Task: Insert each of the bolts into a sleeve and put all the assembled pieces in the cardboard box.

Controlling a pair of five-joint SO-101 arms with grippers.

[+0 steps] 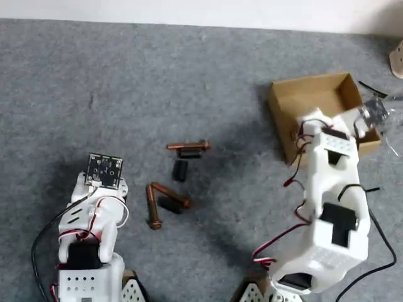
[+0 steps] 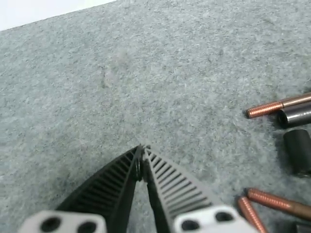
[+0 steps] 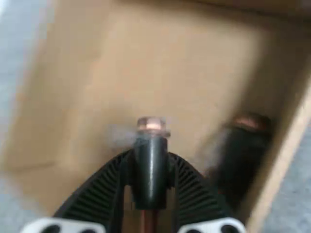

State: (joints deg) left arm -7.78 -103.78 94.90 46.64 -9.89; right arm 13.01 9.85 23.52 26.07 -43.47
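Looking down in the high view: grey mat (image 1: pixel 94 75) across the table, cardboard box (image 1: pixel 308 100) open at the far right, right arm (image 1: pixel 334 214) stretched over the box's near wall. Left arm (image 1: pixel 94 220) at the near left, well apart from the box. Between the arms, loose parts on the mat: first bolt (image 1: pixel 187 146) lying crosswise, first sleeve (image 1: pixel 189 153) touching its near side; second sleeve (image 1: pixel 180 170) just nearer, apart from both. Nearer again, second bolt (image 1: pixel 153 207) and third bolt (image 1: pixel 171 195) meeting at one end in a V, third sleeve (image 1: pixel 170 205) between them.

Turning to the left wrist view: left gripper (image 2: pixel 143 151) clenched, ribbed fingers (image 2: pixel 170 179) pressed tip to tip with nothing between, low over bare mat. Off to one side, threaded copper end of the first bolt (image 2: pixel 272 107) beside the first sleeve (image 2: pixel 297 115), then the second sleeve (image 2: pixel 298 151), then the tips of the second bolt (image 2: pixel 251 214) and third bolt (image 2: pixel 279 204).

Moving to the right wrist view: right gripper (image 3: pixel 150 158) clamped on an assembled piece (image 3: pixel 152 127), black sleeve with a copper bolt head at its far end, held over the box floor. Second assembled piece (image 3: pixel 243 155), blurred, inside the box near a side wall.
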